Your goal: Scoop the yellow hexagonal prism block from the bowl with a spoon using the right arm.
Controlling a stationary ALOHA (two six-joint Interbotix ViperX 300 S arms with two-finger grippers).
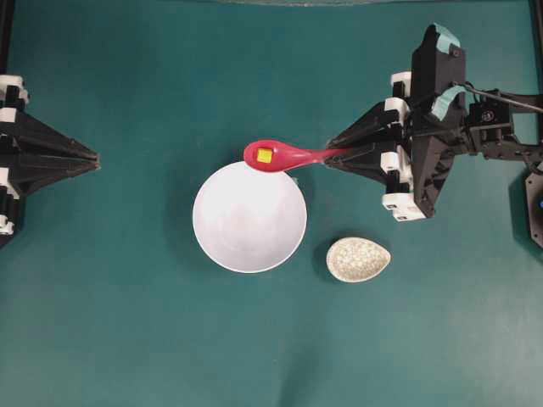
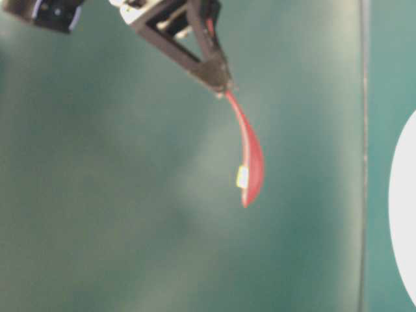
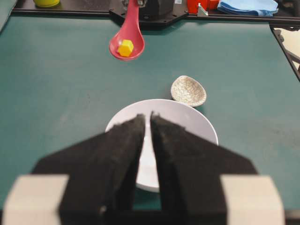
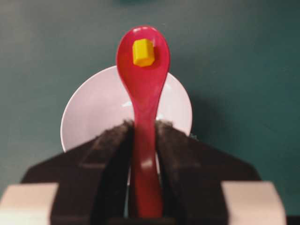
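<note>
The pink-red spoon [image 1: 293,156] hangs in the air, its handle gripped by my right gripper [image 1: 335,155], which is shut on it. In its scoop lies the yellow hexagonal prism block [image 1: 265,155], seen also in the right wrist view [image 4: 143,52] and the left wrist view [image 3: 125,48]. The scoop hovers over the far rim of the white bowl [image 1: 246,233], whose inside shows nothing. From table level the spoon [image 2: 251,159] tilts down from the right gripper [image 2: 222,84]. My left gripper [image 1: 95,158] sits at the left edge, shut and holding nothing.
A small speckled beige spoon rest [image 1: 358,259] lies on the green table just right of the bowl. Beyond the table's far edge in the left wrist view sit a blue cloth [image 3: 248,5] and a yellow object [image 3: 46,2].
</note>
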